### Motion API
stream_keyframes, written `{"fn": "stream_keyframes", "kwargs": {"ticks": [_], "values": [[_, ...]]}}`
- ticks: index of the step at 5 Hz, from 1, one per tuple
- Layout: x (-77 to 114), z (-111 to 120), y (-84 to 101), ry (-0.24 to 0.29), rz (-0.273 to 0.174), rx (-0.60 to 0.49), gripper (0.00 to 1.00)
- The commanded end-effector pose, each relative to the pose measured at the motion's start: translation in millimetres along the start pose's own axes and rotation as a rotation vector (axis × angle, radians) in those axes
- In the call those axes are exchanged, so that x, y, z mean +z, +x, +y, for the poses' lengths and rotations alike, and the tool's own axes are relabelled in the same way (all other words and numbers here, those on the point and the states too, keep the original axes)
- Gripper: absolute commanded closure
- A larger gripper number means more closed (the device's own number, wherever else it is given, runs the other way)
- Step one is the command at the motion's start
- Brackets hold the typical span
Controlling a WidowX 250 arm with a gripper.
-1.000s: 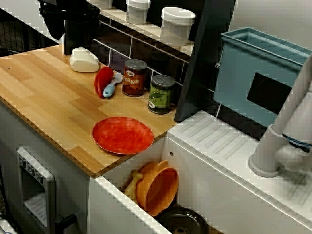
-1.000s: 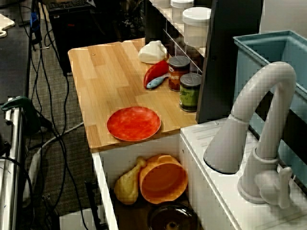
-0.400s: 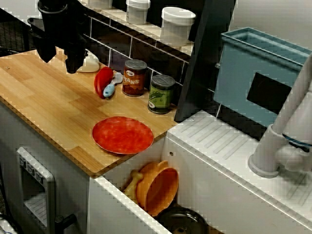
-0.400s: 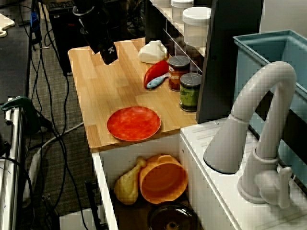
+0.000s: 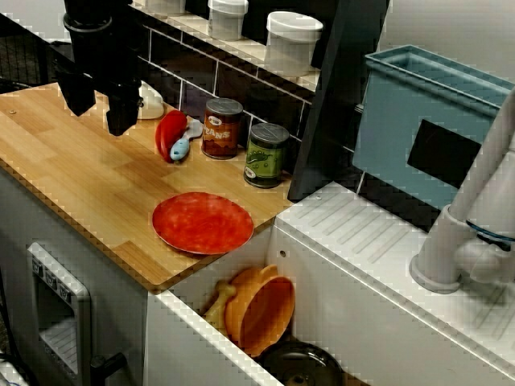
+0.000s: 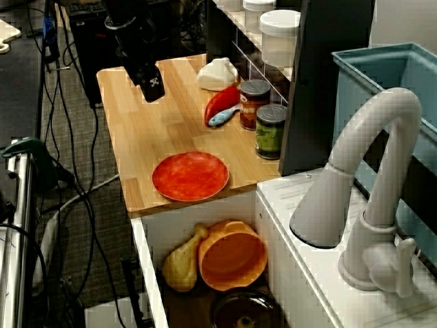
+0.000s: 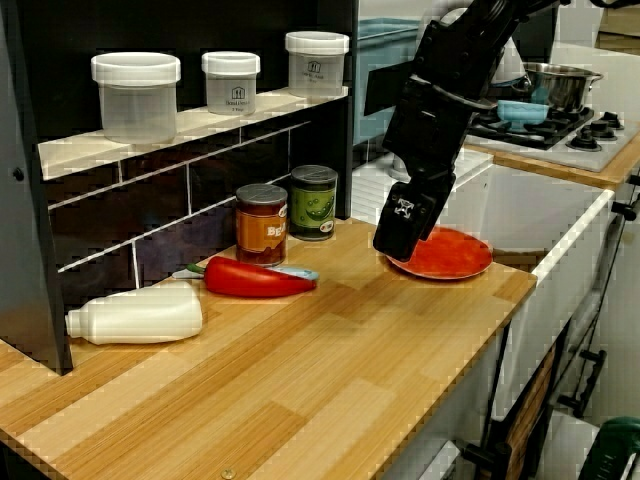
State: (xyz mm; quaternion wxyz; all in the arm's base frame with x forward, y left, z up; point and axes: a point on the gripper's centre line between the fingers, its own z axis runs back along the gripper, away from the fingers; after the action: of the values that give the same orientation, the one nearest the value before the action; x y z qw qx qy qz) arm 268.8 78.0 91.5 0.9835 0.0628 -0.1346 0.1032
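My gripper (image 5: 100, 112) hangs open a little above the wooden counter (image 5: 72, 169), nothing between its dark fingers. In the view from above it stands just in front of a white bottle (image 5: 148, 100) lying on its side, and left of a red pepper (image 5: 170, 134) with a small blue fish-shaped piece (image 5: 180, 148) beside it. The view over the tap shows the gripper (image 6: 151, 87) left of the bottle (image 6: 218, 74) and pepper (image 6: 222, 104). A red plate (image 5: 203, 223) lies near the counter's sink end. From the side, the gripper (image 7: 400, 228) hides part of the plate's (image 7: 450, 255) left edge.
Two cans, orange-labelled (image 5: 222, 129) and green-labelled (image 5: 266, 155), stand against the tiled back wall. White jars (image 5: 291, 42) sit on the shelf above. The sink holds an orange bowl (image 5: 265, 312), a toy drumstick (image 6: 181, 263) and a dark pot (image 5: 302, 366). A tap (image 6: 369, 198) and blue bin (image 5: 426, 121) are to the right.
The arm has come in from the back left corner, out over the counter in front of the white bottle, and dropped slightly lower. Nothing on the counter has moved.
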Motion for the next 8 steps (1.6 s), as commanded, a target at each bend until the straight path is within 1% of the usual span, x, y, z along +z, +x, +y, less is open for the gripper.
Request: {"fn": "stream_keyframes", "kwargs": {"ticks": [1, 5, 6, 7, 8], "values": [[-4.9, -2.9, 3.8, 0.049, -0.027, -0.006, 0.00], [-4.9, -2.9, 3.8, 0.049, -0.027, -0.006, 0.00], [-33.1, -10.6, -9.6, 0.069, 0.027, -0.044, 0.00], [-53.4, -20.7, -16.5, 0.091, 0.060, -0.089, 0.00], [-60.6, -25.8, -17.1, 0.104, 0.087, -0.104, 0.00]]}}
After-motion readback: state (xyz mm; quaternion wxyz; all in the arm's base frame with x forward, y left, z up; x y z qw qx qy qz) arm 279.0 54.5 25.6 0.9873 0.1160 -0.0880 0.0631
